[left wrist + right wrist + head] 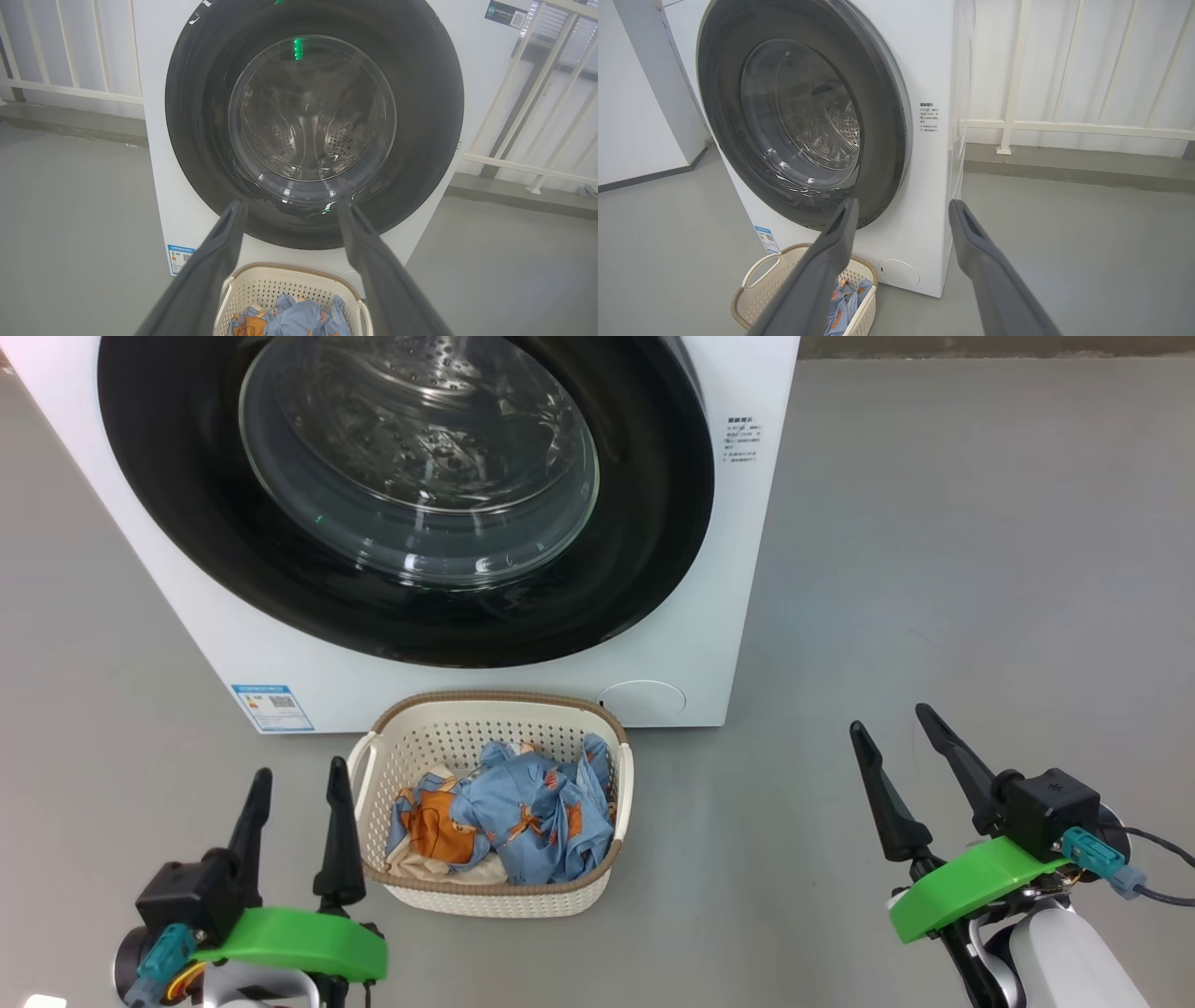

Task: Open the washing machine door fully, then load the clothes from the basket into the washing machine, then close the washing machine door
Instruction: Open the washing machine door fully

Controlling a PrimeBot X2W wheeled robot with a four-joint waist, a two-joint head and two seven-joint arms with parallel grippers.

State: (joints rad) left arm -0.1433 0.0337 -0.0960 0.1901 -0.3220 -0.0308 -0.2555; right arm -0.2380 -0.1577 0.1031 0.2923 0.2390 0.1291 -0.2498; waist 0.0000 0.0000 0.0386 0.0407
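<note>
Squarely front-facing washing machine door (420, 467), shut; basket (495, 698) before it, handles left-right.

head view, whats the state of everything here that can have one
washing machine door, shut
basket, upright, not yet emptied
clothes, crumpled inside the basket
left gripper, open, empty
right gripper, open, empty

A bare laundry corner is showing: the washing machine (924, 186) is standing on grey floor (1064, 261), white railings (1064, 127) running behind it.
</note>
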